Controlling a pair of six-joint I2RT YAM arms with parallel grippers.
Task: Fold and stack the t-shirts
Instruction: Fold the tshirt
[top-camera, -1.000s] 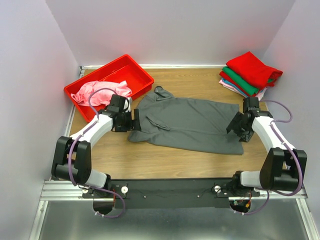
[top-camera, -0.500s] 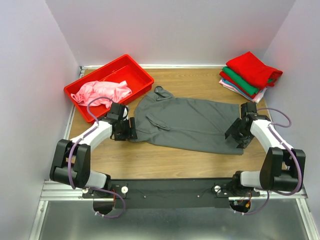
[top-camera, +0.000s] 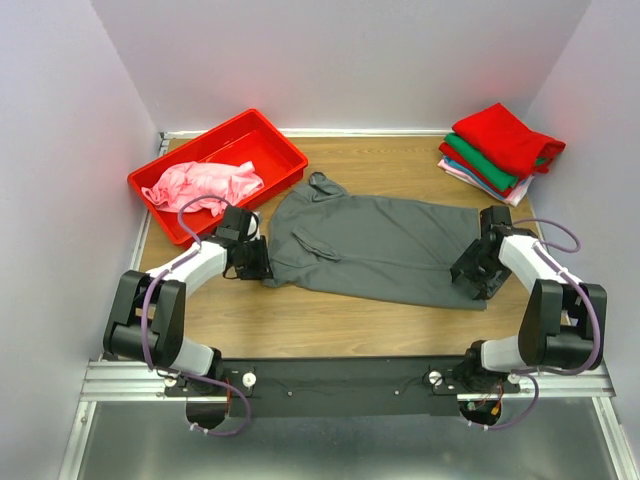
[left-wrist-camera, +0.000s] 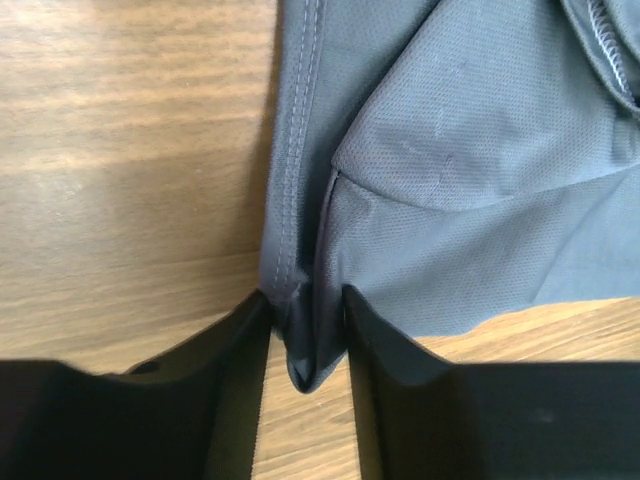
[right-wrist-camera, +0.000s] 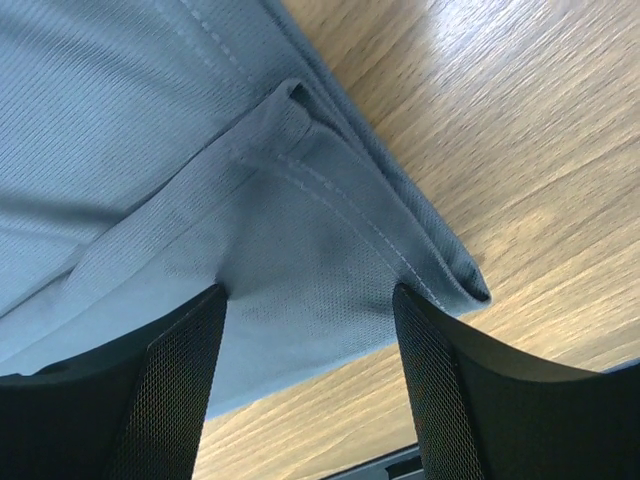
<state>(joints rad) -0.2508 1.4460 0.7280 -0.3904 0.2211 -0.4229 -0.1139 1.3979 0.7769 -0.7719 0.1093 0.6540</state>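
A dark grey t-shirt (top-camera: 375, 245) lies spread flat across the middle of the wooden table, collar toward the back left. My left gripper (top-camera: 262, 262) is at its near left corner. In the left wrist view the jaws (left-wrist-camera: 305, 320) pinch a bunched fold of the grey hem (left-wrist-camera: 290, 200) between them. My right gripper (top-camera: 470, 278) is low over the near right corner of the shirt. In the right wrist view its fingers (right-wrist-camera: 310, 300) stand wide apart astride the stitched hem corner (right-wrist-camera: 440, 270), not gripping it. A pink t-shirt (top-camera: 200, 185) lies crumpled in the bin.
A red plastic bin (top-camera: 285, 145) sits at the back left. At the back right is a stack of folded shirts (top-camera: 500, 150), red on top with green, red and pale pink below. Purple walls close in on the left, back and right.
My left gripper dropped to the shirt's near left corner and its jaws closed on the cloth. The right gripper slid a little toward the near right hem corner, still open.
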